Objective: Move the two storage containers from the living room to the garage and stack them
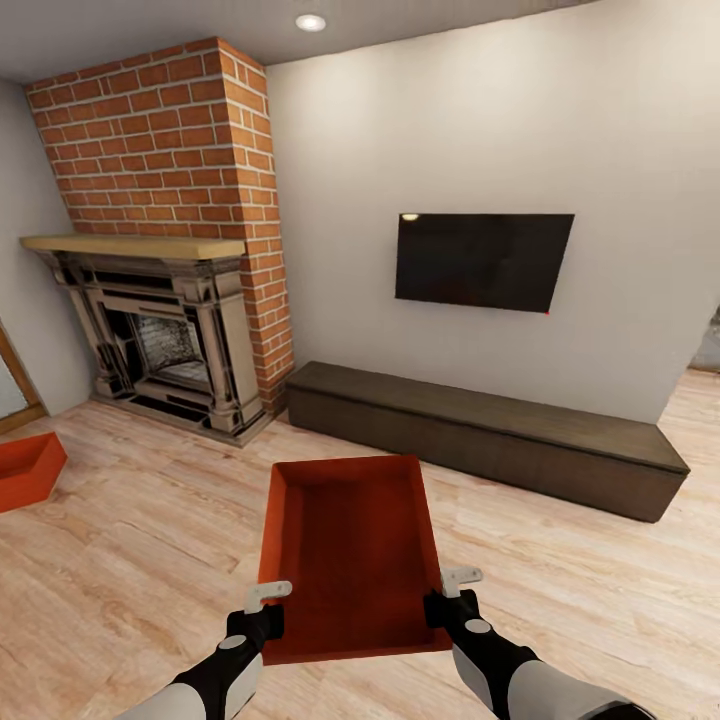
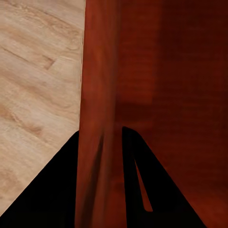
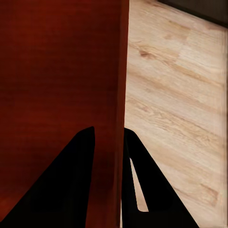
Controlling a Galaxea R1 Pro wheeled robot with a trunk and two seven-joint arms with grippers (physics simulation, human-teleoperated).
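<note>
Red-orange walls sit pinched between my fingers: my left gripper [image 1: 262, 612] clamps one long wall of the storage container [image 1: 350, 550] and my right gripper [image 1: 448, 600] the opposite wall, a two-sided hold to keep it level for carrying to the garage. It hangs low centre in the head view; the second container [image 1: 28, 468] rests on the wood floor [image 1: 140, 560] at far left.
</note>
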